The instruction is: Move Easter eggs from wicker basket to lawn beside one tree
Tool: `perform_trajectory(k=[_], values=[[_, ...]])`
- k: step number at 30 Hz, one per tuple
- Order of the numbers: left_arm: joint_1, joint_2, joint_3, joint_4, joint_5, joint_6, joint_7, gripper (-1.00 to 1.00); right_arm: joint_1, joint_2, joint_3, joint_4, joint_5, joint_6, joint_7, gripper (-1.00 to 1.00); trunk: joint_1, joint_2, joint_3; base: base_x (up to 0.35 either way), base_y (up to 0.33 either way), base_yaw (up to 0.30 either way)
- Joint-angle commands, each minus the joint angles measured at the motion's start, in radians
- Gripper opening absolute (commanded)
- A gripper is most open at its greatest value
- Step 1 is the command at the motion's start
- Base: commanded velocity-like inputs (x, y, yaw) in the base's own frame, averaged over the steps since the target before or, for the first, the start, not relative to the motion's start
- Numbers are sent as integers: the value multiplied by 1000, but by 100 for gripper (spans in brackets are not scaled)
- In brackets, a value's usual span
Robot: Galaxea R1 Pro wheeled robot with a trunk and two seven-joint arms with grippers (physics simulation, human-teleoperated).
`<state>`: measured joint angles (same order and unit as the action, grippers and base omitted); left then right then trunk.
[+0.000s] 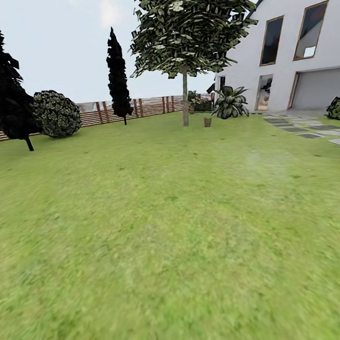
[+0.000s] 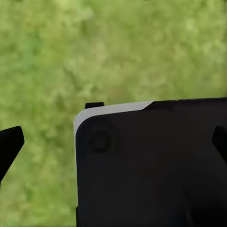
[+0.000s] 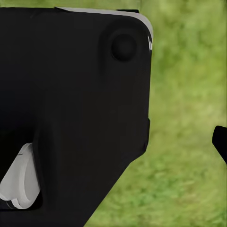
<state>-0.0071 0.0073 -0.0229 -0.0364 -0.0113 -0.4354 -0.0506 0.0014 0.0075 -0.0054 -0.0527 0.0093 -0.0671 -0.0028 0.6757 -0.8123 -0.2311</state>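
**Robot faces a garden lawn, basket far off by a tree**

Wide green lawn (image 1: pixel 164 232) stretches ahead. A leafy tree (image 1: pixel 184 94) stands far off before a wooden fence (image 1: pixel 149 106); a small brown object, possibly the wicker basket (image 1: pixel 207 121), sits just beside its trunk. White house (image 1: pixel 289 63) at right. Left gripper (image 2: pixel 113 142) fingertips spread apart, released; right gripper's state cannot be told.

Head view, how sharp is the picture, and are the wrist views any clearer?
Head view: the near lawn is smeared and soft, while the tree and white house are crisper; light is flat, with hardly any cast shadows. Left wrist view: grass is a blurred green blotch behind a dark robot body. Right wrist view: likewise blurred.
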Motion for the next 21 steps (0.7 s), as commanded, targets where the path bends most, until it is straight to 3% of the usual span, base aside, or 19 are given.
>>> perform_trajectory(k=[1, 21], values=[[-1, 0, -2, 1, -1, -3, -2, 100, 0, 0, -1, -1, 1, -2, 0, 100, 0, -1, -1, 195, 0, 0], [-1, -1, 0, 0, -1, -2, 8, 100, 0, 0, -1, -1, 1, -2, 0, 100, 0, -1, -1, 191, 0, 0]])
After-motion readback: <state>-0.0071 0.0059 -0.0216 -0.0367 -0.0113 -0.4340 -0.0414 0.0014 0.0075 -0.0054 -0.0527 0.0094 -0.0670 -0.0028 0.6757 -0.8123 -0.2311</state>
